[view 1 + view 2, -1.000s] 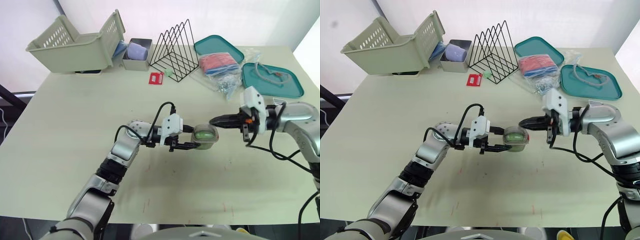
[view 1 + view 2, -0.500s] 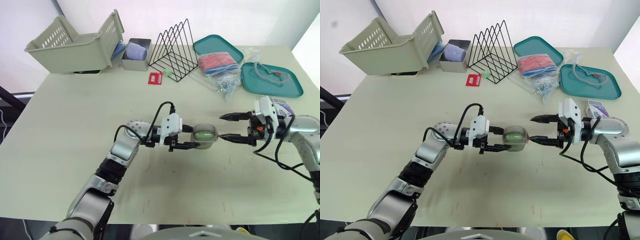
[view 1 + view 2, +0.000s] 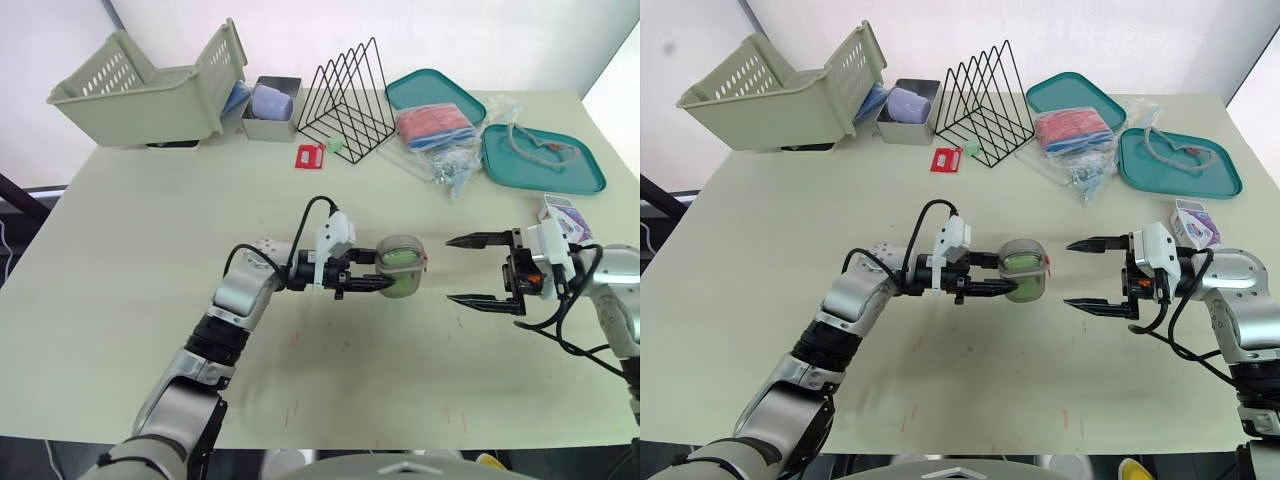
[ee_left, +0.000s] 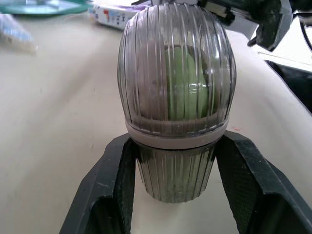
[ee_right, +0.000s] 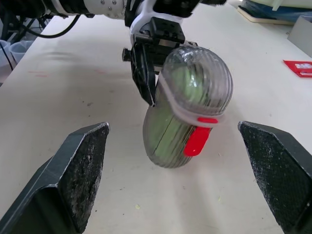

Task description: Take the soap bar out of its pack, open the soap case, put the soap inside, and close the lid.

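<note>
Soap case (image 3: 403, 262) clamped in left gripper (image 3: 386, 271); red latch (image 5: 196, 140), right wrist view, toward wide-apart right gripper (image 3: 449, 269).

I record the ribbed, smoke-grey soap case (image 3: 1023, 268) with lid shut and red clasp (image 5: 197, 140) down, green soap bar (image 4: 187, 85) inside, tilted at mid-table, clamped by the left gripper (image 3: 385, 271).

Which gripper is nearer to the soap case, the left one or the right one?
Left. The left gripper is shut on the case. The right gripper is open, apart from it, facing its red latch.
</note>
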Motion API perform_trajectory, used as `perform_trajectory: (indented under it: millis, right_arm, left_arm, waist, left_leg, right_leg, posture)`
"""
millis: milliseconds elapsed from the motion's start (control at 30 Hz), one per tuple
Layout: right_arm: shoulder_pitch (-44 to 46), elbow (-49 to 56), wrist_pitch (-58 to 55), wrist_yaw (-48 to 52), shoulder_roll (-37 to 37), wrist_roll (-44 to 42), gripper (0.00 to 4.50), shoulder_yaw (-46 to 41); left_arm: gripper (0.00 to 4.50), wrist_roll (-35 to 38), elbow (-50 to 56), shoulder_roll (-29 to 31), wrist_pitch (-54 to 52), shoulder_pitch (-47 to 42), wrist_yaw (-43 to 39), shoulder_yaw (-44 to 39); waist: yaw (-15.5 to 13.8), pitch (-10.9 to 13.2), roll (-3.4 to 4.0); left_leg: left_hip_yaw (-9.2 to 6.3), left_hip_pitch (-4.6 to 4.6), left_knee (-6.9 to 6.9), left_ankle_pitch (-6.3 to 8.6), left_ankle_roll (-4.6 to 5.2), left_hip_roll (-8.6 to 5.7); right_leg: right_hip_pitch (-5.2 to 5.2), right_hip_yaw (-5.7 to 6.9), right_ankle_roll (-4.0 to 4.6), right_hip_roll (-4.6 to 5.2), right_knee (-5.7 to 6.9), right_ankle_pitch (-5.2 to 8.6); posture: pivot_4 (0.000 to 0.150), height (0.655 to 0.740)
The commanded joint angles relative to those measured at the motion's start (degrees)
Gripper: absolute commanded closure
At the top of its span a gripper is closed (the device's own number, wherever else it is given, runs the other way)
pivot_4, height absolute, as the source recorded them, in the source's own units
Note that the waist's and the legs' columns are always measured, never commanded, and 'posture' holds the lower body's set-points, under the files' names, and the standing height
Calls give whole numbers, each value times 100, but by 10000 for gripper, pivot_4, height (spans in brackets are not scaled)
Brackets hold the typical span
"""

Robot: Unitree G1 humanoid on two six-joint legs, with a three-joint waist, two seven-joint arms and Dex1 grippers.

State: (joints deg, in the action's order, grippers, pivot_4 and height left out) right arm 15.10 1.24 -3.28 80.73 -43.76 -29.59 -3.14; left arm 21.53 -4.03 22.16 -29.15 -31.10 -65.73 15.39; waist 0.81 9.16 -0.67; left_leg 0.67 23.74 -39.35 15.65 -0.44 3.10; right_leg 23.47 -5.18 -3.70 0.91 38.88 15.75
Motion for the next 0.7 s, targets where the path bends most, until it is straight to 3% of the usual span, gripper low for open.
perform_trajectory:
  millis: [33, 333, 467, 700]
  right_arm:
    - [-23, 144, 88, -53, -32, -54, 750, -203]
    - [-263, 314, 35, -222, -51, -51, 750, -205]
    - [-276, 345, -7, -278, -51, -52, 750, -189]
    - [-264, 307, 3, -277, -64, -20, 750, -167]
  left_arm:
    - [25478, 738, 528, 13, -1422, -149, 118, -223]
    - [25478, 2120, 324, -195, -5040, -458, 882, -806]
    - [25478, 2168, -331, -313, -5476, -734, 1086, -1032]
    - [25478, 1996, -1620, -208, -5601, -1349, 858, -704]
  waist:
    - [0, 1, 1]
    - [3, 1, 0]
    - [2, 1, 0]
    - [1, 1, 0]
  left_leg:
    - [0, 0, 0, 0, 0, 0]
    - [-7, 1, 0, 0, 0, 0]
    - [-6, 0, -1, -1, -1, -1]
    - [-7, 1, -1, -3, -5, -2]
  right_leg:
    - [0, 0, 0, 0, 0, 0]
    - [0, 4, 0, 0, 1, 0]
    - [0, 4, 0, 0, 2, 0]
    - [0, 6, 0, 0, 0, 0]
  posture:
    - [1500, 7400]
    - [1500, 7400]
    - [1500, 7400]
    - [1500, 7400]
